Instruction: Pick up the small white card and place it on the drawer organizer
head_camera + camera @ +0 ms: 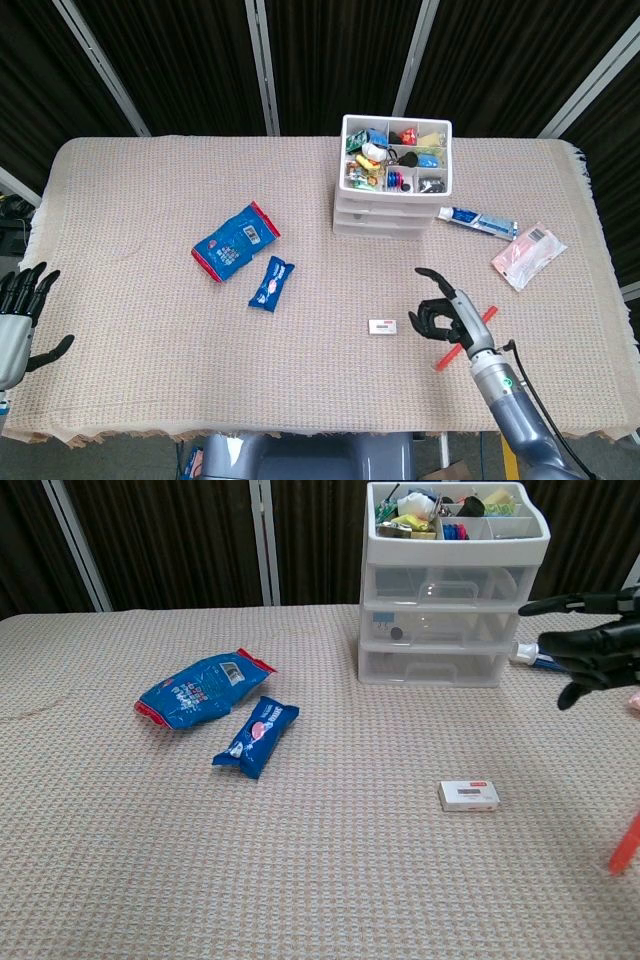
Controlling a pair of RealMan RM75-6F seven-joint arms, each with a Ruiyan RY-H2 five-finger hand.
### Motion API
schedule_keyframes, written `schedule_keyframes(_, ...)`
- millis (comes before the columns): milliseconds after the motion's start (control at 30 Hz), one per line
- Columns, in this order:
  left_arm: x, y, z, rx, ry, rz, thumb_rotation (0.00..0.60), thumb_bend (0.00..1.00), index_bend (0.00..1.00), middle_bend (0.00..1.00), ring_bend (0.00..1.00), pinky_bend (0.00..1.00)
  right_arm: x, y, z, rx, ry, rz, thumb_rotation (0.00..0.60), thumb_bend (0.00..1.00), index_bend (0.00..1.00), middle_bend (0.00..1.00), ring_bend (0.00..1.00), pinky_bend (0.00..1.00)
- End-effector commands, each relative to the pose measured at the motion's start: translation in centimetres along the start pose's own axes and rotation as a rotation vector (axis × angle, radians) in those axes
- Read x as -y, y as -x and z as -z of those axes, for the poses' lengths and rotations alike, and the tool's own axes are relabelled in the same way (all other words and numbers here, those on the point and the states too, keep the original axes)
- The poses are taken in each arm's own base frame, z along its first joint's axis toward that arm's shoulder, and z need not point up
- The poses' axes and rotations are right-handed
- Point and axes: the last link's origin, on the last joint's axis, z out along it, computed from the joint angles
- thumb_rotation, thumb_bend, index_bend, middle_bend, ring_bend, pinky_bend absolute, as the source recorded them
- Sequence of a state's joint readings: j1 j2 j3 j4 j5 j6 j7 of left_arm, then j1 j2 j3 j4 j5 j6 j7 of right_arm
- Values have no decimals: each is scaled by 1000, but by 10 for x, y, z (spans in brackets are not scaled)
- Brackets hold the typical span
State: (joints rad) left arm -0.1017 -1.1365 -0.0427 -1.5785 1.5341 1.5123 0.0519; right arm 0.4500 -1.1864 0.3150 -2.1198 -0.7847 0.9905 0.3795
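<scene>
The small white card (382, 326) lies flat on the table (140, 300), in front of the drawer organizer (396, 172) and well apart from it. The right hand (444, 314) hovers just right of the card, fingers partly curled, holding nothing. The left hand (18, 318) hovers over the table's left edge, fingers apart and empty.
</scene>
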Motion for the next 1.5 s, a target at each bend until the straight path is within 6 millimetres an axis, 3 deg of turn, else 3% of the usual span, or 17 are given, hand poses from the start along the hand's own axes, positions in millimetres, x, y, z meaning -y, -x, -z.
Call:
schedule_keyframes(33, 0, 0, 0, 2, -1, 2, 600, 243, 74, 0, 0, 0, 20, 19, -21, 22, -13, -140, 600, 347, 148, 754, 751, 508)
schedule_keyframes(800, 2, -2, -1, -1, -2, 9, 600, 248, 78, 0, 0, 0, 45, 71, -78, 41, 64, -232, 600, 346, 169, 754, 751, 508)
schedule_keyframes(1500, 7, -5, 1, -18, -22, 26, 600, 249, 85, 0, 0, 0, 49, 78, -128, -84, 97, -260, 600, 347, 168, 751, 737, 508)
